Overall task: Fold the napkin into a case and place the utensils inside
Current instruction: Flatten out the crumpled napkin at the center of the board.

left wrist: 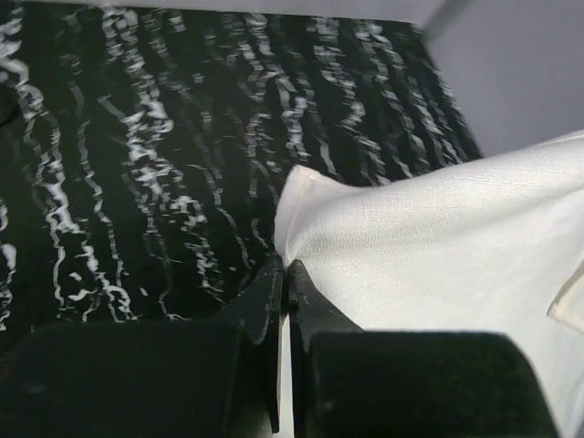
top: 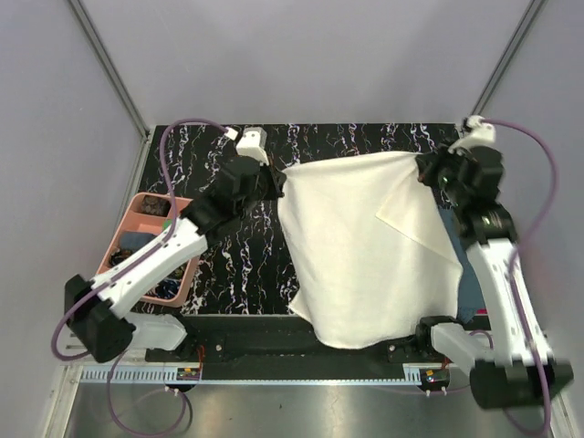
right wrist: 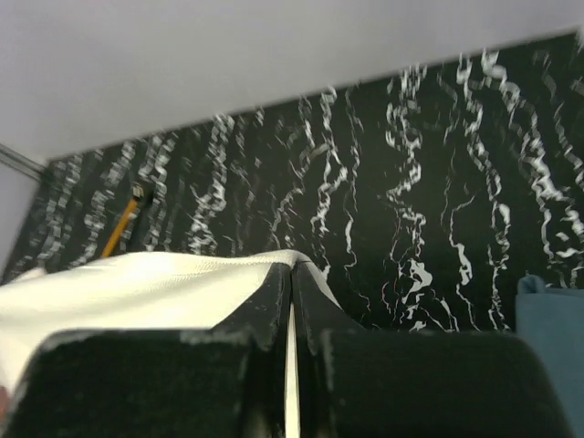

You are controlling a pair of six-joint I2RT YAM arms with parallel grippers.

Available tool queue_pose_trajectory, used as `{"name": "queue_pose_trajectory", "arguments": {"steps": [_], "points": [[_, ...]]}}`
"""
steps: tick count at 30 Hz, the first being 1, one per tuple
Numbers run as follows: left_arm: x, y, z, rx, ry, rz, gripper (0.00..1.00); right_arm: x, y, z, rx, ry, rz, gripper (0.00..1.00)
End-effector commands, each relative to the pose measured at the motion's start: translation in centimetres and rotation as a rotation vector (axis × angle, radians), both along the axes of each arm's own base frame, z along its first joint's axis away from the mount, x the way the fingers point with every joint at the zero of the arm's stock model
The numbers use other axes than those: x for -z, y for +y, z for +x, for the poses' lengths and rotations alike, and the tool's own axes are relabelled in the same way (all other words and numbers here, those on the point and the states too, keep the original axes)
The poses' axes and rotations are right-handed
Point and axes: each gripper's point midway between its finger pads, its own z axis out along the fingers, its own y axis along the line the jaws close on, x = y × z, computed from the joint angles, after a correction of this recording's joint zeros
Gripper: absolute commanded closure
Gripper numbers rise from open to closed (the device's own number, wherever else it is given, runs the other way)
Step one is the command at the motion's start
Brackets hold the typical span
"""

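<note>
Your left claw (top: 276, 185) and right claw (top: 422, 170) are each pinched shut on a top corner of the napkin (top: 365, 265), which hangs stretched between them over the tabletop (top: 237, 265). Lower both corners level and evenly taut so it lands flat (a flap near the right corner looks doubled over). Open room lies left of centre; mind the pink tray (top: 119, 233) and the blue towel (right wrist: 550, 315).

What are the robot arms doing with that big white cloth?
Each arm pinches one far corner of the napkin, the left gripper on one side and the right gripper on the other, holding it spread over the table. The folding is not done yet. An orange-handled stick lies on the table.
</note>
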Motion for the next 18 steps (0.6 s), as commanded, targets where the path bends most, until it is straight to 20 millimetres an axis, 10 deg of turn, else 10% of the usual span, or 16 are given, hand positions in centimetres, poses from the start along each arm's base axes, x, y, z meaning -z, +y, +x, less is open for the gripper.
{"name": "queue_pose_trajectory", "arguments": {"steps": [1, 3, 4, 6, 7, 8, 10, 11, 13, 14, 18], "points": [[3.4, 3.5, 8.5, -0.291, 0.045, -0.081, 1.0, 4.7, -0.2, 10.6, 0.036, 0.055, -0.002, 1.0], [3.6, 5.3, 11.7, -0.386, 0.035, -0.06, 1.0, 5.2, 0.4, 14.2, 0.007, 0.048, -0.025, 1.0], [6.9, 5.2, 13.5, -0.406, 0.093, -0.006, 1.0, 9.1, 0.6, 17.0, -0.008, 0.137, -0.036, 1.0], [7.6, 6.2, 16.7, -0.454, 0.101, -0.003, 1.0, 8.4, 1.6, 20.6, -0.049, 0.113, -0.027, 1.0], [10.8, 5.9, 18.4, -0.453, 0.149, 0.029, 1.0, 12.4, 2.0, 22.9, -0.07, 0.191, -0.027, 1.0], [12.3, 5.7, 19.5, -0.43, 0.183, 0.048, 1.0, 11.0, 2.4, 24.6, -0.094, 0.169, -0.048, 1.0], [11.9, 6.2, 21.9, -0.414, 0.211, 0.091, 0.94, 15.7, 2.0, 27.4, -0.078, 0.267, -0.072, 0.8], [15.0, 6.3, 22.7, -0.414, 0.266, 0.151, 0.84, 13.4, 1.3, 29.1, -0.05, 0.233, -0.097, 0.68], [14.2, 7.4, 23.8, -0.458, 0.26, 0.213, 0.5, 18.1, -0.7, 29.7, 0.031, 0.404, -0.145, 0.41], [14.1, 7.6, 24.1, -0.467, 0.257, 0.228, 0.36, 16.5, -1.8, 29.6, 0.074, 0.436, -0.162, 0.31], [11.9, 7.6, 22.5, -0.458, 0.238, 0.189, 0.19, 17.5, -4.3, 28.5, 0.204, 0.568, -0.217, 0.11]]}}
